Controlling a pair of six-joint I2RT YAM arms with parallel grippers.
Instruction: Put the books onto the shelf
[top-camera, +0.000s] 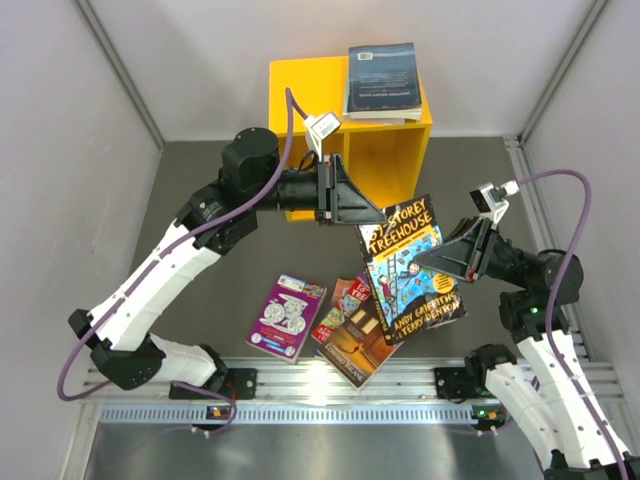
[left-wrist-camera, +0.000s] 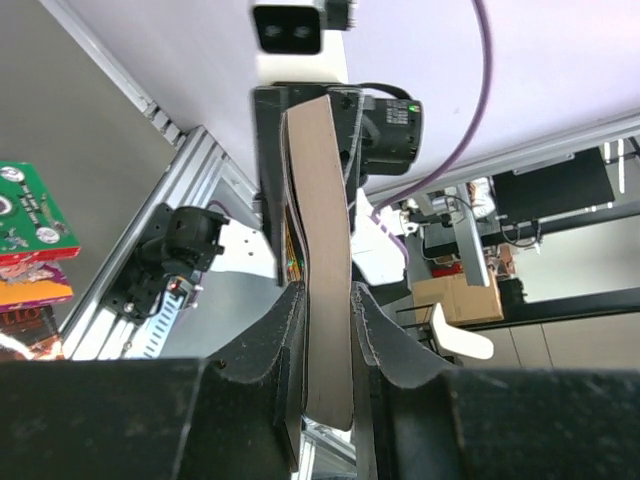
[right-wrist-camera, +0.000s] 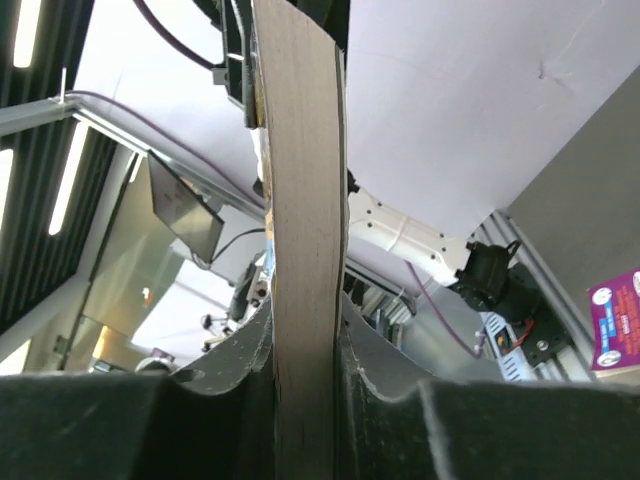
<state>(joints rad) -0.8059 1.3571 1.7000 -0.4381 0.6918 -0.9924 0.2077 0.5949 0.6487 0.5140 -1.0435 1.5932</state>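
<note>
A blue and yellow Treehouse book hangs tilted above the table, and both grippers have hold of it. My left gripper is shut on its upper left corner, and my right gripper is shut on its right edge. In the left wrist view the book's page edge stands clamped in the left gripper. The right wrist view shows the same page edge pinched in the right gripper. Behind stands the yellow shelf, with a dark blue book lying on its top.
Several more books lie on the dark mat near the front, among them a purple one, a red and green one and a brown one. A metal rail runs along the near edge. Grey walls close in both sides.
</note>
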